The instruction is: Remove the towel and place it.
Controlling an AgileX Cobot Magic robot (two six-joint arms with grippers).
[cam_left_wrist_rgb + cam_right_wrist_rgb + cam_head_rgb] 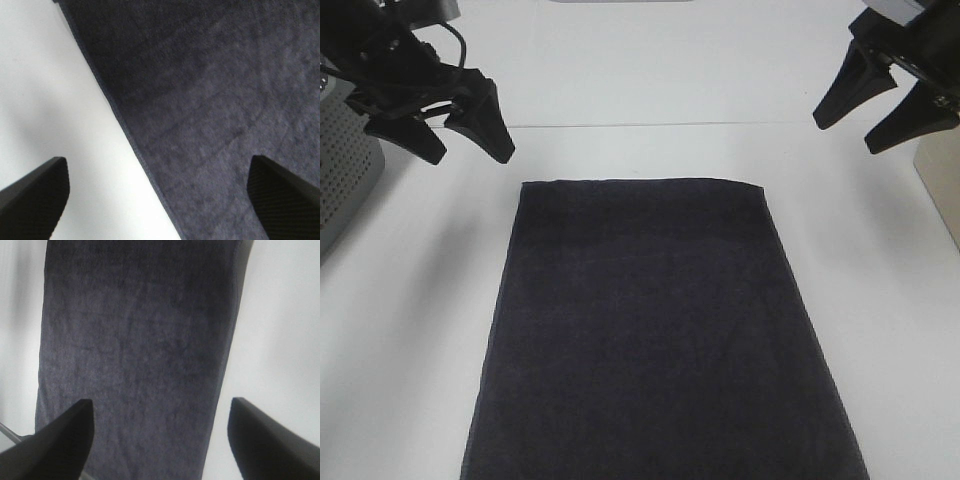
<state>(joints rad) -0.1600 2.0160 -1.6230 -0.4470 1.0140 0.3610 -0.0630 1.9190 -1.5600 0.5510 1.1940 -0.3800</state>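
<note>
Towel [660, 330] lies flat on the table [410, 330]. Left end effector [470, 157] and right end effector [847, 135] hover off its far corners, both spread apart and empty. Dip low now and a fingertip could snag the hem and rumple it.

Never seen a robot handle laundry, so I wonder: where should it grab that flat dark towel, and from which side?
Probably the two far corners, coming down from above. The towel lies flat and smooth on the table, offering no raised fold, and those corners sit nearest the open left gripper and right gripper.
</note>
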